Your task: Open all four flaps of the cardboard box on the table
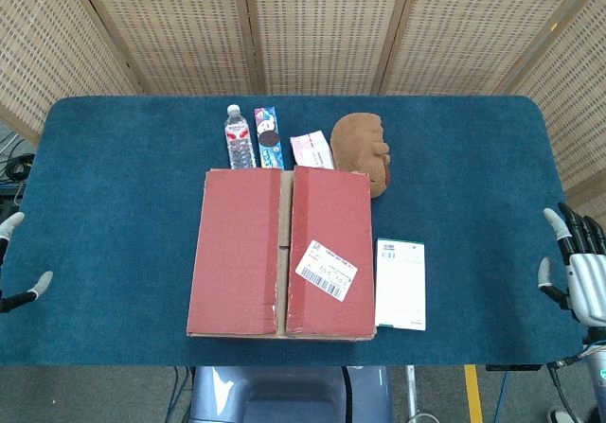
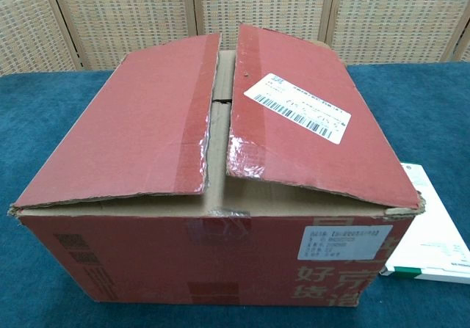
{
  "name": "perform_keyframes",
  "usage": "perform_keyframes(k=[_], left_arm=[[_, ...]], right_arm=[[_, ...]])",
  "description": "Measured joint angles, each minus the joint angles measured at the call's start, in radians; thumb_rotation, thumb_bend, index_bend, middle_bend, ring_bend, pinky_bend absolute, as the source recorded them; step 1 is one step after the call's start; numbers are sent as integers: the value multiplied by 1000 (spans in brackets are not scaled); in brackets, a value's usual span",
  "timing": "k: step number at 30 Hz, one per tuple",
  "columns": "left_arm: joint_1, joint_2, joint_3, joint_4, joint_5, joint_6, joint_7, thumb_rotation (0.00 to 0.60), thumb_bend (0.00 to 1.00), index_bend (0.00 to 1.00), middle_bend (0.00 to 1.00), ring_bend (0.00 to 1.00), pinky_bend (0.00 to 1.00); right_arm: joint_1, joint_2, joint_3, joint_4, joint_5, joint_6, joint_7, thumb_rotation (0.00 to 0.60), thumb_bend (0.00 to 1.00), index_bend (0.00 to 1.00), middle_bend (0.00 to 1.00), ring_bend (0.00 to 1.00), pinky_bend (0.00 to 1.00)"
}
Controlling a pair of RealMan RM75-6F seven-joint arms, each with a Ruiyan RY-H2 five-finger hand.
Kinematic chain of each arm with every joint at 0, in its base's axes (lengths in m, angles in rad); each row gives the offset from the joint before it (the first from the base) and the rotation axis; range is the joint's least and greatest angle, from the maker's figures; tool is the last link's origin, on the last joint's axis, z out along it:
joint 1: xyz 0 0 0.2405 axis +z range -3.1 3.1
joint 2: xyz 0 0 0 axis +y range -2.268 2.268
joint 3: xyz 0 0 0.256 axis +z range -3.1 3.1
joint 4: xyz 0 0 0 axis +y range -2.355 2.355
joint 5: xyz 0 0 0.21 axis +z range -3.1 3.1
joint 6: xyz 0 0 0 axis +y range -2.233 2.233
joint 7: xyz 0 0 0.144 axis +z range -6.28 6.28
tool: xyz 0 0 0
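Fingers spread, holding nothing, on left hand [image 1: 11, 262] and right hand [image 1: 579, 262] at desk edges; red-topped cardboard box [image 1: 281, 253], flaps nearly shut, sits centre of blue desk [image 1: 123, 177]

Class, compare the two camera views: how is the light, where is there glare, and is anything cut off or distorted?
Head view: even, soft light, faint shadows, sharp throughout; left hand and right hand are cropped at the frame edges. Chest view: the cardboard box fills the frame and looms from closeness; the tape along the flap edges shows crinkled glare; the shipping label stays legible as print, not readable.
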Motion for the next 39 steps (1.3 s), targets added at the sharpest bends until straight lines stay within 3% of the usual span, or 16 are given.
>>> perform_keyframes(k=[27,32,39], left_arm=[[-1,0,8,0,5,-7,4,513,267,107,20,0,0],[-3,-1,13,-7,1,-17,15,515,267,106,20,0,0],[-10,-7,20,-20,-3,-30,34,514,267,107,19,0,0]], right_arm=[[3,7,3,3,-13,6,41,600,727,42,0,0,0],[17,16,7,1,-23,-6,51,600,797,41,0,0,0],[65,48,20,-23,-77,-36,96,600,989,41,15,0,0]])
